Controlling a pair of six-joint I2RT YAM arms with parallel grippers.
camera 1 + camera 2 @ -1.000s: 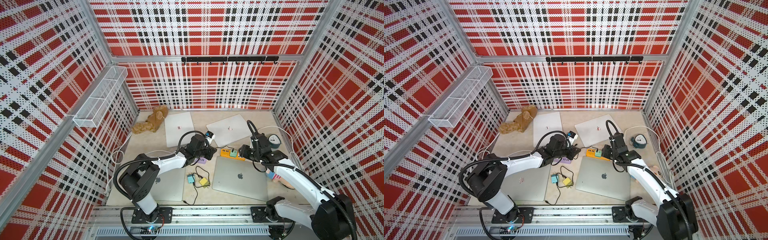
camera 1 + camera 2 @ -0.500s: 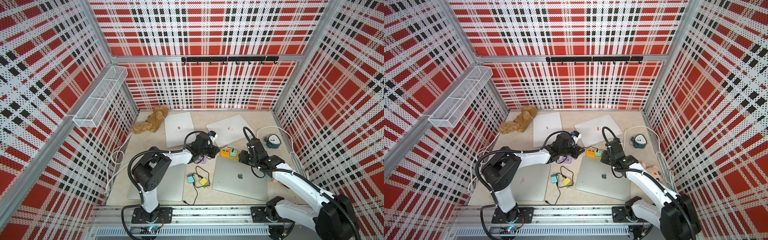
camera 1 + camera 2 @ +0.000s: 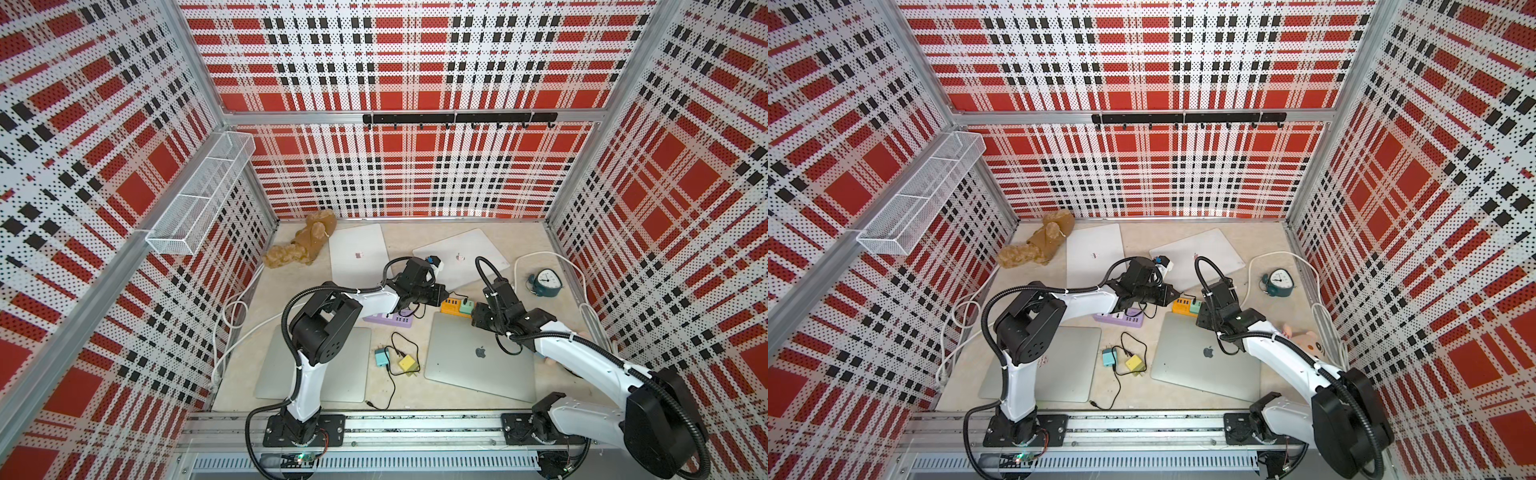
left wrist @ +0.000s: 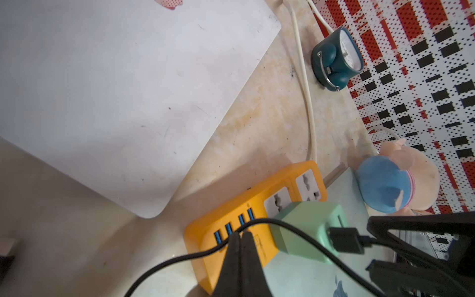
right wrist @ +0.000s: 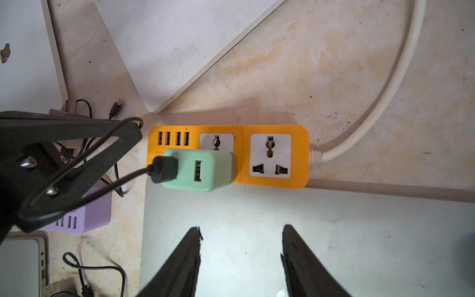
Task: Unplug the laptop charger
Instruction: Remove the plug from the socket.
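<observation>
The mint-green laptop charger (image 5: 205, 169) sits plugged into the orange power strip (image 5: 244, 156), with a black USB cable (image 4: 180, 257) plugged into its face. In both top views the charger (image 3: 466, 306) (image 3: 1195, 308) lies between my two grippers. My left gripper (image 4: 241, 235) is shut, its tips at the strip's USB-port end, and the black cable crosses right at them. My right gripper (image 5: 241, 231) is open over a silver laptop lid (image 5: 308, 231), a short way from the charger, with nothing between its fingers.
A white laptop (image 5: 180, 38) lies just beyond the strip, and the strip's white cord (image 5: 385, 90) curves away. A purple power strip (image 3: 388, 320), two small loose chargers (image 3: 380, 357), an alarm clock (image 3: 545, 282), a pink plush (image 3: 1308, 338) and a brown teddy (image 3: 305, 245) surround the spot.
My left gripper has closed fully and reached right to the orange strip's end, its elbow rising. My right gripper has drawn back a little toward the front, over the silver laptop.
</observation>
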